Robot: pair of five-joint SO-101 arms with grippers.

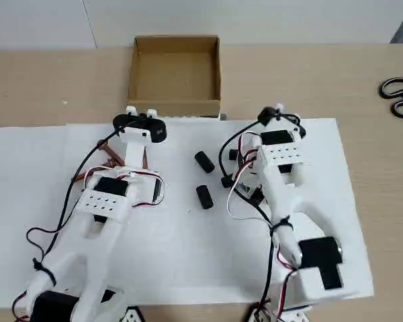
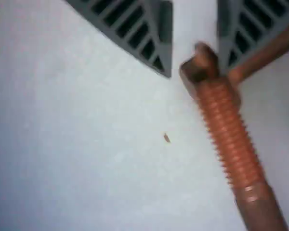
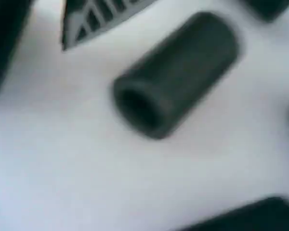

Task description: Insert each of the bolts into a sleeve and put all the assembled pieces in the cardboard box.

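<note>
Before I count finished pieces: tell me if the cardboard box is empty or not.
Empty: the high view shows the cardboard box with a bare floor, nothing inside.

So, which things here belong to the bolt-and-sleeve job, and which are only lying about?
For the job: copper bolts, black sleeves, cardboard box.
Only lying about: scissors, white paper sheet (just an underlay).

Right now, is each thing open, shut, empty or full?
Cardboard box, open and empty.
Bolt, lying flat, no sleeve on it.
Sleeve, lying on its side, nothing inside.
Left pincer, open around the bolt's head.
</note>
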